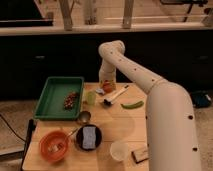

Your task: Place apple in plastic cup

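The gripper hangs from the white arm over the far middle of the wooden table. The apple, small and orange-red, sits below the gripper's tip; I cannot tell whether it rests on the table or is lifted. The plastic cup, pale yellow-green, stands upright just left of and a little nearer than the apple, beside the green tray. The cup looks empty.
A green tray with brown bits lies at the left. A brush-like utensil and a long green vegetable lie right of the apple. Nearer stand a metal cup, an orange bowl, a black bowl, a whitish clear cup and a small box.
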Available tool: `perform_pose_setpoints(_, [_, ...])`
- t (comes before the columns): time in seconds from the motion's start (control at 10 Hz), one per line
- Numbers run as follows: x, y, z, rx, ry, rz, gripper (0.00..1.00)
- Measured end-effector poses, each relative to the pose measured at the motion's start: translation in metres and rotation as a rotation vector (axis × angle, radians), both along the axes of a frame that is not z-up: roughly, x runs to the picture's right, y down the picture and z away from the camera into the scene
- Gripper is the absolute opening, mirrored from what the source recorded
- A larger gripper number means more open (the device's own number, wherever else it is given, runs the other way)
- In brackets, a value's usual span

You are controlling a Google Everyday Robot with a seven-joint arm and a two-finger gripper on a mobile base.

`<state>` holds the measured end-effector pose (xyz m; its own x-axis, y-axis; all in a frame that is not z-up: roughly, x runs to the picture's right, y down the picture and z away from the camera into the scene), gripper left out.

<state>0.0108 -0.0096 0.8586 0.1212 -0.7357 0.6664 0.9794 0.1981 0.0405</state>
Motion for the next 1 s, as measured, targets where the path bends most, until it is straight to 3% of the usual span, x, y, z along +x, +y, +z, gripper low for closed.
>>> perform_pose_setpoints(1.0, [0.0091,-0.0092,0.0023,0.015,-0.016,-0.008,0.03])
